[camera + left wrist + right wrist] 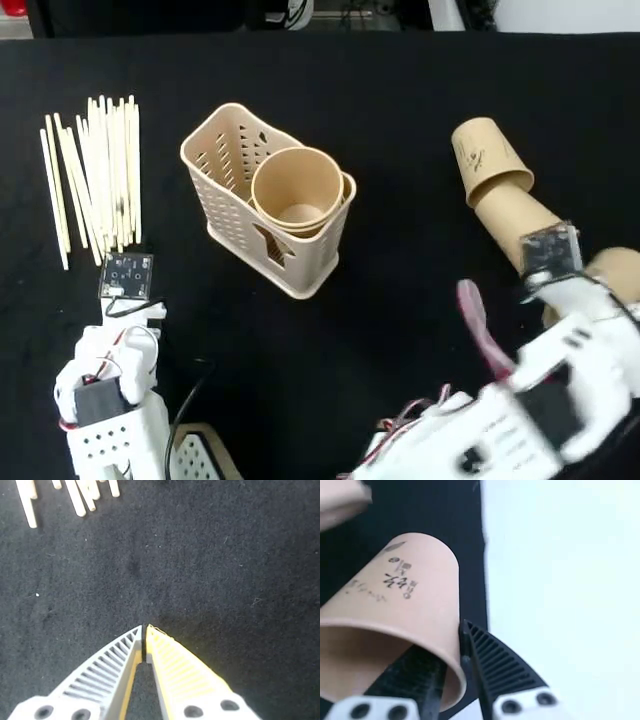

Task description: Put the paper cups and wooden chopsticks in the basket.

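A pale, perforated basket (225, 160) is standing upright mid-table, carrying stacked paper cups (297, 190) mouth-up at one end. Wooden chopsticks (95, 170) are lying in a loose sheaf well off to its left. On the right a tipped cup (488, 152) is lying on its side, its mouth slipped over a second tipped cup (525, 215). My right gripper (451, 647) is pinching another cup (405, 605) by its rim, one finger inside the mouth.
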You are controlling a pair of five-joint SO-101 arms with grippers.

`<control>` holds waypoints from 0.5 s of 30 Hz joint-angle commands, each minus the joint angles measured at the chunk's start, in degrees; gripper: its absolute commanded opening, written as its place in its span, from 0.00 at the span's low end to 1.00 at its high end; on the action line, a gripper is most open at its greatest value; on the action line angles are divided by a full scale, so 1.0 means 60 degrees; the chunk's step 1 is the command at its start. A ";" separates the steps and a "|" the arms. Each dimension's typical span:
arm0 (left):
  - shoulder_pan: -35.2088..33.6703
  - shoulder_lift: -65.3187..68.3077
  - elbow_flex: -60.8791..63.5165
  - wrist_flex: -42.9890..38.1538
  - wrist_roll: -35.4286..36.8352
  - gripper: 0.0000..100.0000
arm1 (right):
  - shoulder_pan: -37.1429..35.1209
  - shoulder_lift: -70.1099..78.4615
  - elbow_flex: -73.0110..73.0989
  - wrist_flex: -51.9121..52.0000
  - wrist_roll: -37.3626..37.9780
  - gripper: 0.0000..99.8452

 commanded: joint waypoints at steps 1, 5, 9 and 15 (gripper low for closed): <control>0.0037 -0.0015 0.0168 0.0044 -0.0059 0.03 | -0.1055 -0.1546 -0.3319 0.4000 -0.0894 0.01; 0.0037 -0.0015 0.0168 0.0044 -0.0059 0.03 | -0.1846 -0.1341 -0.5839 0.5656 -0.1568 0.01; 0.0037 -0.0015 0.0168 0.0044 -0.0059 0.03 | -0.3018 -0.0696 -0.7553 0.6051 -0.2740 0.01; 0.0037 -0.0015 0.0168 0.0044 -0.0059 0.03 | -0.4747 0.1883 -0.9927 0.6081 -0.5055 0.01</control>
